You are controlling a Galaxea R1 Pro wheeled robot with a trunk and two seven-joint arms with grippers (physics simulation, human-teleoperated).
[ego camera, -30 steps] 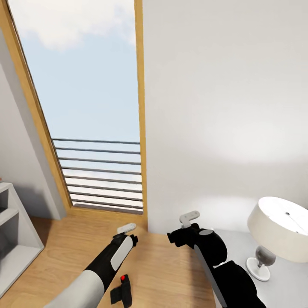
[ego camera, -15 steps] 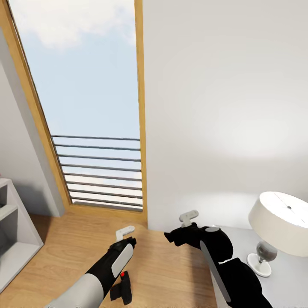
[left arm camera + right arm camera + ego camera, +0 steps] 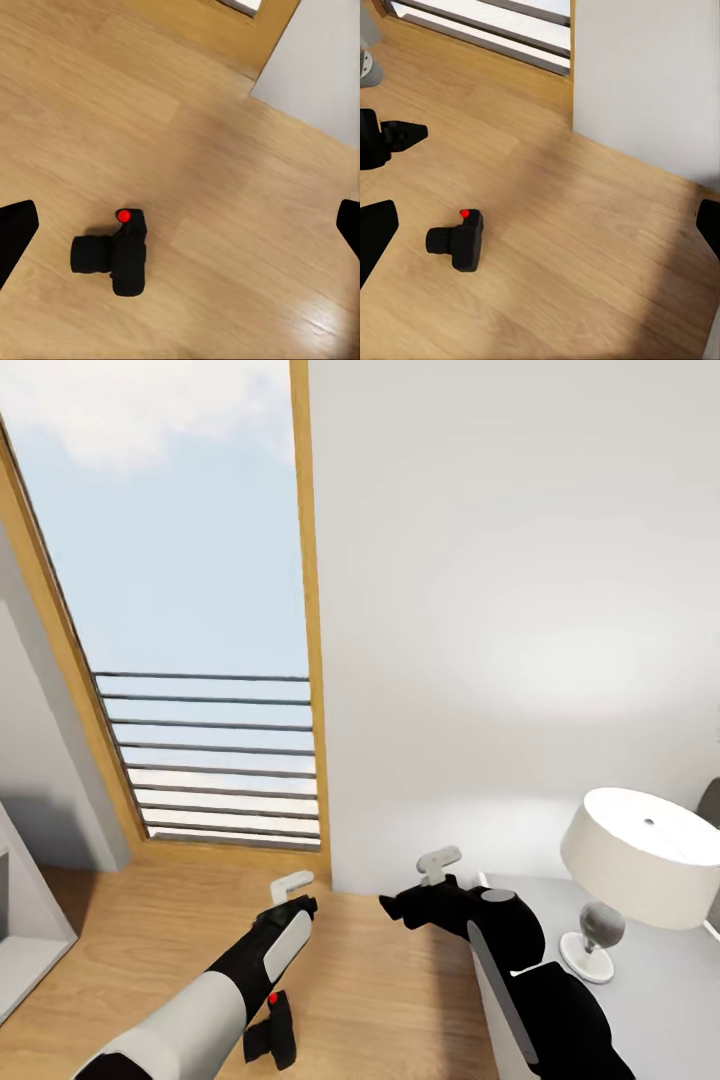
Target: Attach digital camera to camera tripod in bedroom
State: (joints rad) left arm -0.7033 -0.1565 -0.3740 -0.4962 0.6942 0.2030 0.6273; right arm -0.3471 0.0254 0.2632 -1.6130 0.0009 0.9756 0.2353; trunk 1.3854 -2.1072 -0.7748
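Digital camera (image 3: pixel 272 1032) on floor, in full view beside left arm (image 3: pixel 215 990).

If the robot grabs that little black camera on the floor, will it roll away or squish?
Probably neither. The digital camera looks like a hard, boxy block lying flat on the wood floor, so it should stay stiff and not roll. Its stubby lens sticks out to one side, so a grip there might twist it. The smooth floor may let it slide if nudged.

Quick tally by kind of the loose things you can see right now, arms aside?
Digital camera: 1, on the wood floor
Table lamp: 1, on the grey tabletop
Total: 2
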